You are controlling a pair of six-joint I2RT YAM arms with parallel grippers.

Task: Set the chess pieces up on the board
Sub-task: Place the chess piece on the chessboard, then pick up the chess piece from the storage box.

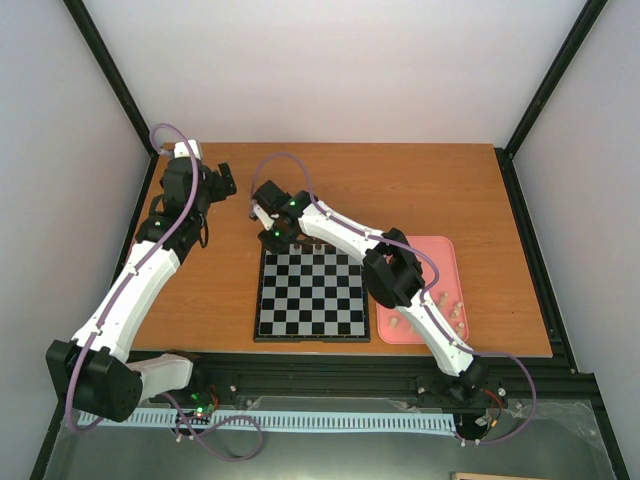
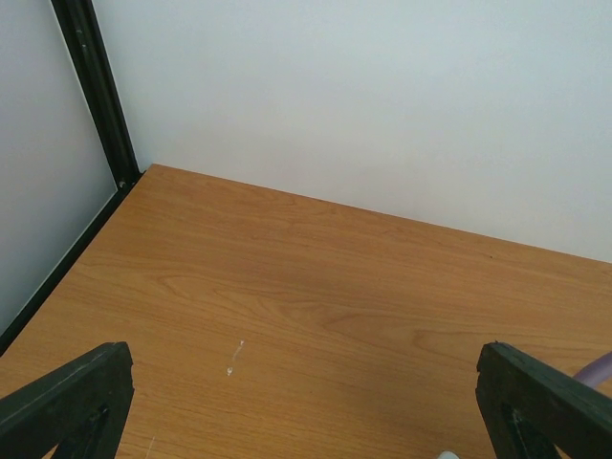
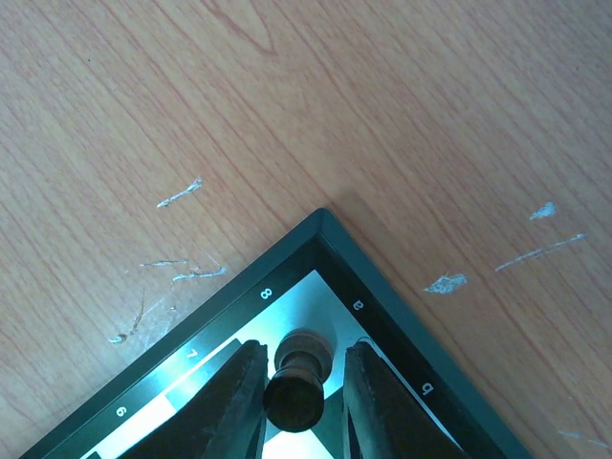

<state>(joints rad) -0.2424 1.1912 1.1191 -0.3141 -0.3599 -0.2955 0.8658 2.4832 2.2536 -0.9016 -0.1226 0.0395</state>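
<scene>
wooden desk (image 1: 420,190) carried everything, orange-brown and scratched white in places. the board (image 1: 310,295) lay flat near its front edge, between the two arms, with black and silver-grey squares inside a thin black border. just to the board's right sat a pink tray (image 1: 442,255), with a few pale beige chess pieces (image 1: 455,312) scattered in it. the right arm (image 1: 340,232) reached across the board to its far left corner. there the right fingers (image 3: 234,402) were slightly spread on either side of a dark chess piece (image 3: 295,392), which stood on the pale corner square by the printed 8. a thin gap showed between the piece and one finger. the left fingers (image 2: 76,392) hung spread wide above bare desk at the far left, holding nothing, well apart from the board.
</scene>
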